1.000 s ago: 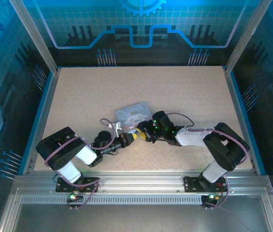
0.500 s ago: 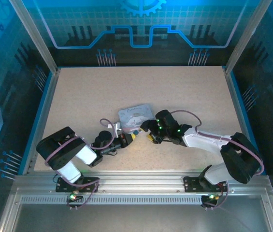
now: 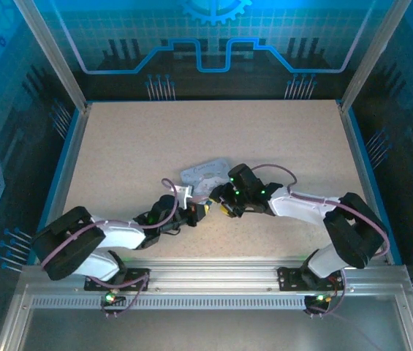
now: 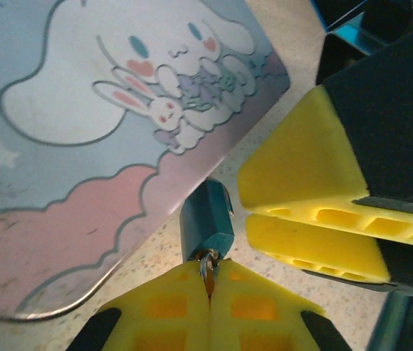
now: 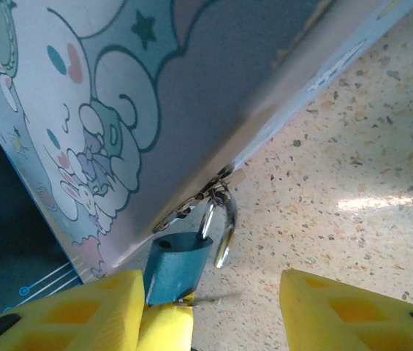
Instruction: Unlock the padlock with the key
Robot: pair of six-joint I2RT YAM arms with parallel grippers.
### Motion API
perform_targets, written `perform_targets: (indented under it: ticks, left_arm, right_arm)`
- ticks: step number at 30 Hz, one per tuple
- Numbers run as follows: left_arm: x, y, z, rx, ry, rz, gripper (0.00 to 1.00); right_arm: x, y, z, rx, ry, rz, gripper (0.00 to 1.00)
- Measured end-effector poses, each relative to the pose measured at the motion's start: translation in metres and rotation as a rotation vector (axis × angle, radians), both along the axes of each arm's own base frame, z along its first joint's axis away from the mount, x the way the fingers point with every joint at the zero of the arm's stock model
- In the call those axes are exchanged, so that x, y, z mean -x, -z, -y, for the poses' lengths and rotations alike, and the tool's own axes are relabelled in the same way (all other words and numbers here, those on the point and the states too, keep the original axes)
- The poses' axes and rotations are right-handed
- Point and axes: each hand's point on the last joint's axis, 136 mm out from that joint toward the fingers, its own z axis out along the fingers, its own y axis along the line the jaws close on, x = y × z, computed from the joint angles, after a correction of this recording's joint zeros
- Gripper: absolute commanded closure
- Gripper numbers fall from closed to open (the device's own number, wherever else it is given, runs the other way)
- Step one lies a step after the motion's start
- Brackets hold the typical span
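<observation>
Your left gripper point(image 4: 207, 287) is closed tight, its yellow pads point(image 4: 162, 307) pressed together on the thin dark metallic key point(image 4: 207, 265). The key's short exposed length runs straight into the underside of the small bluish padlock point(image 4: 206, 221). The pinch is right at the tips, which I judge keeps the key in line with the keyway and leaves room to twist. The padlock sits at the edge of the pale blue rectangular tin point(image 4: 82, 146) printed with a cartoon rabbit, low over the speckled beige table point(image 5: 352, 168). In the right wrist view its thin metal shackle point(image 5: 223, 227) is hooked through the small latch on the tin's edge, so the tin anchors it. Your right gripper point(image 5: 206, 296) stands part open with nothing clamped: one yellow finger lies against the side of the padlock body, and the other is well apart across bare table. From that I judge it is placed as a brace, so the body does not spin with the key. The shackle has released. In my judgement the next step is to unhook the padlock from the latch; the risk is the key slipping in the pads.
</observation>
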Motion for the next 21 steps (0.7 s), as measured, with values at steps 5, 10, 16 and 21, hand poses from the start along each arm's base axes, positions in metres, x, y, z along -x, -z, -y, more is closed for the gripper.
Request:
perform_targets:
  ticks: [5,10,16,21]
  left_arm:
    - [0.007,0.000,0.000,-0.101,0.007,0.036,1.00]
    - [0.003,-0.003,-0.008,-0.183,-0.019,0.068,1.00]
    - [-0.001,0.001,-0.023,-0.277,-0.060,0.083,1.00]
    - [-0.007,0.003,-0.034,-0.313,-0.086,0.087,1.00]
  right_arm:
    - [0.003,0.004,0.005,0.002,-0.006,-0.009,0.49]
    - [-0.010,-0.013,0.030,0.052,-0.013,0.031,0.49]
    - [-0.056,-0.082,0.048,0.095,-0.035,0.201,0.47]
    - [-0.107,-0.124,0.032,0.151,-0.146,0.337,0.46]
